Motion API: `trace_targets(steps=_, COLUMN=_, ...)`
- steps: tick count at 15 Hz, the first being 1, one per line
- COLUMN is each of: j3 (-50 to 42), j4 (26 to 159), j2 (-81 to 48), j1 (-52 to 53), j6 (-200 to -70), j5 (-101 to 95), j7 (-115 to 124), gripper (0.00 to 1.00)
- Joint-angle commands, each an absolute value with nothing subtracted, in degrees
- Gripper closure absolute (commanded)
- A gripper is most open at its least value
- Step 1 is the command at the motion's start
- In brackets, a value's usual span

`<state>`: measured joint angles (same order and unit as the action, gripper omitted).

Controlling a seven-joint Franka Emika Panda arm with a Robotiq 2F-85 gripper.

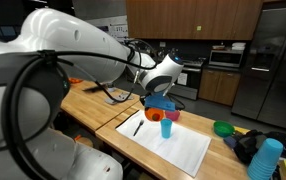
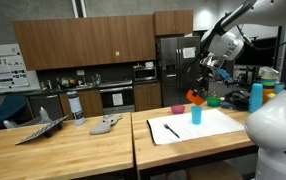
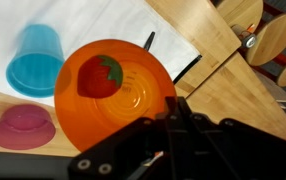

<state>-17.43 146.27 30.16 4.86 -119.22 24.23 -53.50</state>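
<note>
Wood bench (image 1: 93, 105) fills the near scene, with kitchen cabinets and a fridge (image 1: 278, 60) at the far side. White arm (image 1: 73, 50) reaches in over the bench; in an exterior view it comes in from the upper right (image 2: 233, 25).

White mat (image 1: 178, 150) lies flat on the bench, also seen in an exterior view (image 2: 208, 128) and the wrist view (image 3: 93, 20).

Orange bowl (image 3: 113, 95) is at the mat's far edge, right at the pincer (image 3: 173, 118). The pincer is clenched on the bowl's rim, fingers together. Both exterior views show the bowl (image 1: 155, 113) (image 2: 196, 97) under the pincer (image 1: 159, 95) (image 2: 205, 85). It looks raised off the bench, but I can't tell for sure.

Cup stack (image 1: 266, 158), blue, stands at the right end of the bench, well apart from the mat. Green bowl (image 1: 223, 128) sits on the bench right of the mat, nearer the far side.

Pink bowl (image 3: 23, 125) stands upright on bare wood just off the mat, near the orange bowl. Blue cup (image 3: 35, 60) stands upright on the mat, just beside the orange bowl and close to the pink bowl.

Fork (image 2: 170, 130), black, lies on the left part of the mat, apart from the bowls.

Strawberry (image 3: 98, 77), red with a green top, lies inside the orange bowl, off-centre.
</note>
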Motion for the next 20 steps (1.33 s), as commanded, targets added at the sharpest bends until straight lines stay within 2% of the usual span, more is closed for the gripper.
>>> trace_targets(steps=1, j3=-16.4, j4=146.1, j2=30.0, j1=3.7, j6=-118.8, j5=24.8, j7=-53.9, gripper=0.96)
trace_targets(steps=4, j3=-16.7, j4=146.2, j2=30.2, j1=3.6, j6=-118.7, j5=24.8, j7=-54.3, gripper=0.99)
trace_targets(steps=20, j3=-17.6, j4=142.3, j2=28.0, j1=5.4, j6=-117.7, j5=37.1, j7=-69.9, gripper=0.99)
